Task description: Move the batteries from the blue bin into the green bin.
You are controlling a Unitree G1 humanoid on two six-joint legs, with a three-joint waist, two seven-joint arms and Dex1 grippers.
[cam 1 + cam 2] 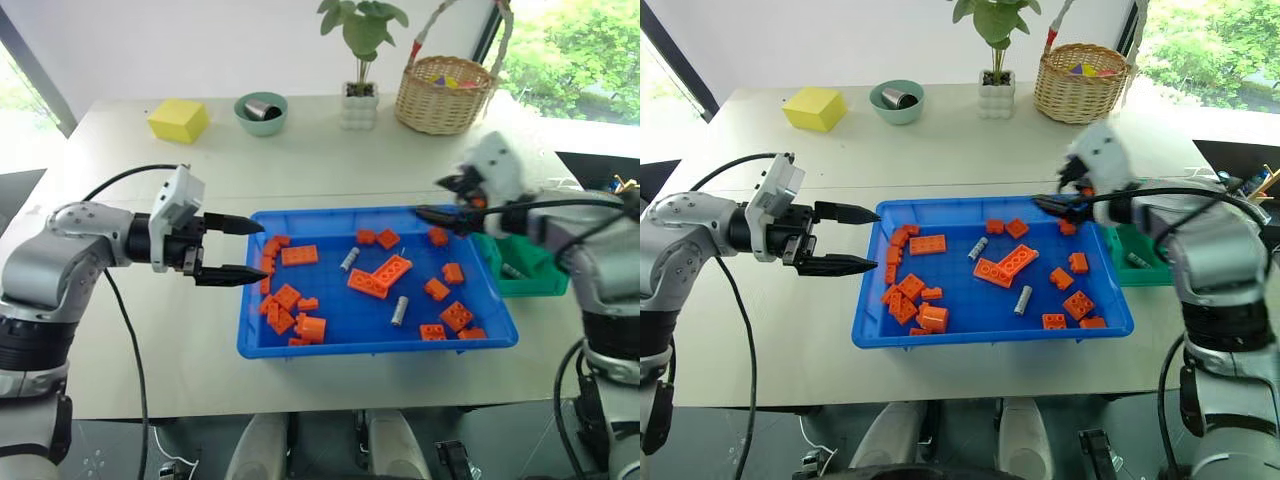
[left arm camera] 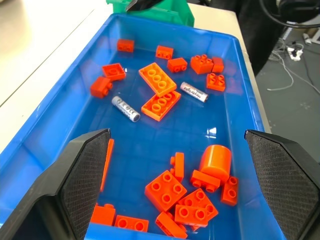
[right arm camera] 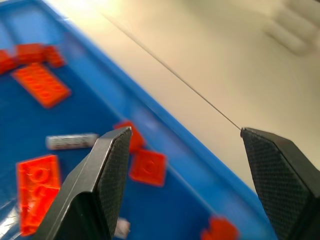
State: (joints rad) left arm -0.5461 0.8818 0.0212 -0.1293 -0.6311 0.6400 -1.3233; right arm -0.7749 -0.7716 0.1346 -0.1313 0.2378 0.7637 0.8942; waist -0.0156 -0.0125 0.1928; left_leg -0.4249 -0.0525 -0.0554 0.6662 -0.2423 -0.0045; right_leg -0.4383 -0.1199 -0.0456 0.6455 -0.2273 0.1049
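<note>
Both my grippers, left (image 1: 243, 247) and right (image 1: 1042, 205), hold empty jaws apart over opposite edges of the blue bin (image 1: 375, 343), batteries (image 1: 399, 310) inside.

Left arm reaches in from the side, its end effector (image 1: 236, 249) level and pointing right, black fingers spread apart with nothing between them. Right arm is bent inward, its end effector (image 1: 1048, 206) pointing left, fingers wide apart, empty.
</note>
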